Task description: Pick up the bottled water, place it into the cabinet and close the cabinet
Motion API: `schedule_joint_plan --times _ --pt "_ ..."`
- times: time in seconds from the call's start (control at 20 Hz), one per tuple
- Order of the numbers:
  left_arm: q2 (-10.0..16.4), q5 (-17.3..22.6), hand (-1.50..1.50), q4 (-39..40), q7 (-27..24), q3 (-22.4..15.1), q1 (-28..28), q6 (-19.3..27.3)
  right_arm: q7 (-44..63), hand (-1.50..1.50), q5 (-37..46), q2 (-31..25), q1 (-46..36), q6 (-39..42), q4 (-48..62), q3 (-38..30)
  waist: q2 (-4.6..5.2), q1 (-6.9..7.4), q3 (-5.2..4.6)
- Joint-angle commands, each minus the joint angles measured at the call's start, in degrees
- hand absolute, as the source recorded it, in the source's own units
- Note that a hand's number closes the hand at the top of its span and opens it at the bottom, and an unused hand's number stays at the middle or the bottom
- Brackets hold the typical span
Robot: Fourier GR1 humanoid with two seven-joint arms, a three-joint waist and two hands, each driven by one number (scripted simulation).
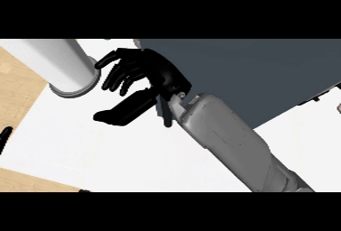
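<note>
The bottled water (pixel 60 63) shows as a wide white-grey cylinder at the upper left, ending in a flared rim over the white surface. My right hand (pixel 156 74) is just to its right. The fingers are spread and relaxed, their tips close to the bottle's side, and the thumb (pixel 123 110) points down-left. Nothing is held in it. Its grey forearm (pixel 233 144) comes in from the lower right. A dark grey cabinet panel (pixel 266 72) fills the upper right behind the hand. Of my left hand (pixel 4 137) only a black sliver shows at the left edge.
The white counter top (pixel 100 149) spreads below the hand. Light wood (pixel 20 76) borders it at the left and the lower left. A small dark fitting (pixel 320 97) sits at the panel's right edge.
</note>
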Motion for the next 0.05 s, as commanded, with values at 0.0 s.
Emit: schedule_joint_plan --times 0.0 --pt "-0.62 -0.04 -1.50 0.37 -0.15 -0.06 0.29 0.21 -4.29 -1.50 -0.06 -0.12 -5.28 -7.69 7.28 -9.25 0.56 -2.73 1.29"
